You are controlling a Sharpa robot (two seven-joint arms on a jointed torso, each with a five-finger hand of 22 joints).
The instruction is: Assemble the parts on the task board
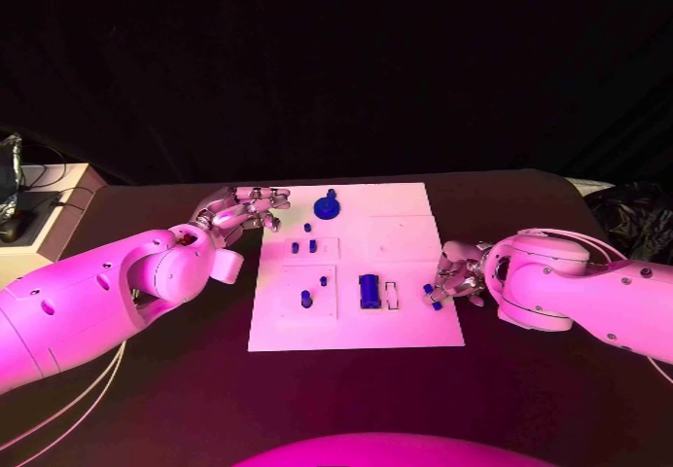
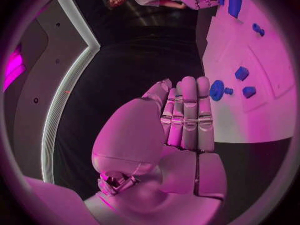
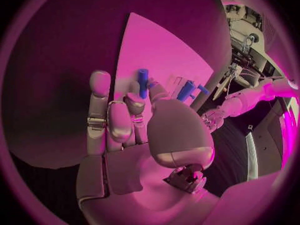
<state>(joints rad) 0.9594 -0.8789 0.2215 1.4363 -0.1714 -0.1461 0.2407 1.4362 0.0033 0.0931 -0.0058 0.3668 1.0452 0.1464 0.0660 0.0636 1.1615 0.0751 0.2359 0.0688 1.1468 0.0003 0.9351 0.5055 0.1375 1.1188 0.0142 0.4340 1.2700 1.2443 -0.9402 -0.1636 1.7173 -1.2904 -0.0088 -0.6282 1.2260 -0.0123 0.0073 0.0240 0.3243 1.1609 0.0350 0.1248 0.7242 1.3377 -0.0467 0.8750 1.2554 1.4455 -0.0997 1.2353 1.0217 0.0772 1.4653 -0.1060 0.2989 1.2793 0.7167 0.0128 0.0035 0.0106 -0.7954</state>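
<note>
Bulbous white arms (image 1: pixel 98 292) — segmented silver fingers (image 2: pixel 187 115)

White rectangular task board (image 1: pixel 407 326), flat on the black counter (image 1: pixel 561 389). On its far edge, a round blue part with a knob. Nearer, a small blue dot (image 1: pixel 307 228), then two short upright blue pegs (image 1: pixel 303 247) side by side. In the near left panel, an oval blue piece (image 1: pixel 306 300) and a small peg (image 1: pixel 323 281). Mid-board, a tall blue block (image 1: pixel 369 291) beside a pale slot. One small blue cylinder (image 3: pixel 142 82) pinched in the right hand (image 1: pixel 456 277) at the board's right edge.
</note>
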